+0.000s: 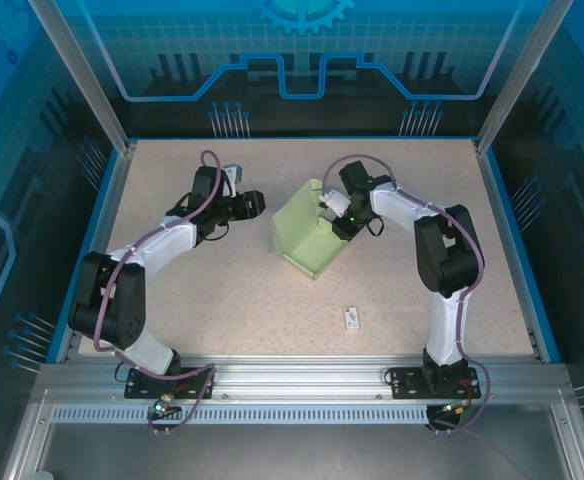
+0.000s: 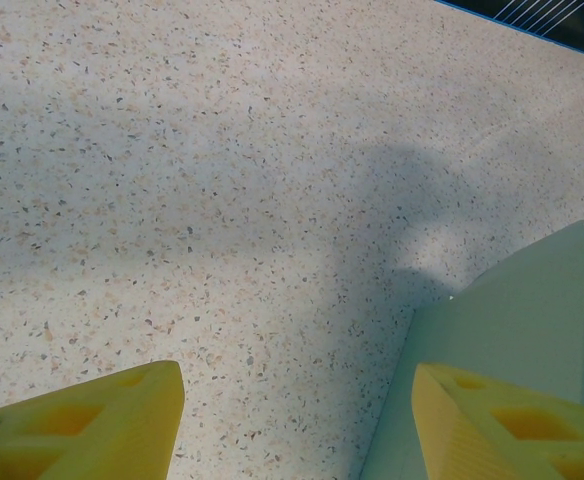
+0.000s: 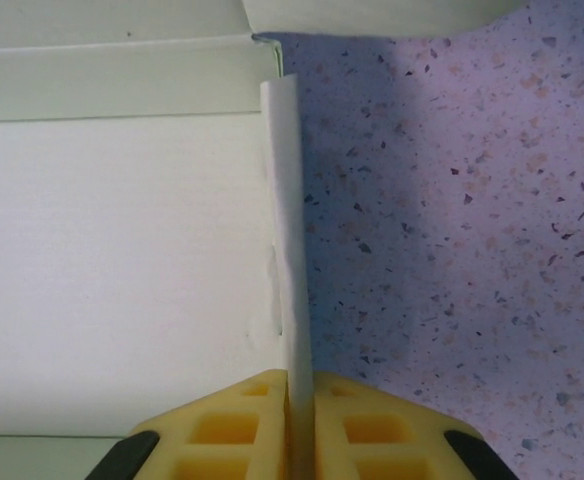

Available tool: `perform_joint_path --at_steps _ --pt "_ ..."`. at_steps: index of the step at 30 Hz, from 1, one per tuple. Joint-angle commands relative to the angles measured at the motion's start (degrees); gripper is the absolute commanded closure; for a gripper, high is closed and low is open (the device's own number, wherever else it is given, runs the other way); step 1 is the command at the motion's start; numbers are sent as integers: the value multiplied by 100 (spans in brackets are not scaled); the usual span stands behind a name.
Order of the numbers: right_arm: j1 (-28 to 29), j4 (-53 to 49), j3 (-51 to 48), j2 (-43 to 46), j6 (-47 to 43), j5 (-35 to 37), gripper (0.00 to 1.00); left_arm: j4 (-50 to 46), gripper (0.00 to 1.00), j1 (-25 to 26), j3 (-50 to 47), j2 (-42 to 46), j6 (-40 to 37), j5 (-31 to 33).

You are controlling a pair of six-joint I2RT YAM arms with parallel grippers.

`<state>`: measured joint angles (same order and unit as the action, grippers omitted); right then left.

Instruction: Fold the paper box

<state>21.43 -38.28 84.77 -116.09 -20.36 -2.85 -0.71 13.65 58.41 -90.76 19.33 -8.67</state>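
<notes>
Jaws of the right gripper (image 3: 300,405) are clenched on a thin upright edge of the pale mint-green card paper box (image 3: 122,250), with its two yellow fingertips (image 3: 227,425) pressed against either side of that card strip. Jaws of the left gripper (image 2: 297,400) stand released and wide apart, with bare surface between its yellow fingers (image 2: 92,420). The finger on the right of the left wrist view sits over the edge of the paper box, though I cannot tell whether it touches the card.

The speckled beige surface (image 1: 222,290) spreads beneath everything, bounded by a blue rim (image 1: 302,139). Two black-and-white arms bend inward from their bases at the near edge. The left arm (image 1: 157,245) reaches toward the box's left side and the right arm (image 1: 412,215) toward its far right corner. The paper box lies between them, a little beyond the middle of the surface and partly raised: one panel slopes up at the left and a lower wall faces the near edge. A tiny white rectangular tag with a dark mark (image 1: 352,318) lies flat nearer the bases, well apart from the box.
</notes>
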Motion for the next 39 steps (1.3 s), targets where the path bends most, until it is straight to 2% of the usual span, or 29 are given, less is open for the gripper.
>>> perform_joint_path --at_steps 1,14,39 --pt "118 -232 12 -225 60 503 88 11 37 -36 -93 210 -105 -47" --pt "283 -310 142 -392 -3 1367 88 6 37 -38 -155 278 -147 -30" --pt "276 -338 266 -814 -56 1881 84 -60 37 -39 -67 189 -222 -30"
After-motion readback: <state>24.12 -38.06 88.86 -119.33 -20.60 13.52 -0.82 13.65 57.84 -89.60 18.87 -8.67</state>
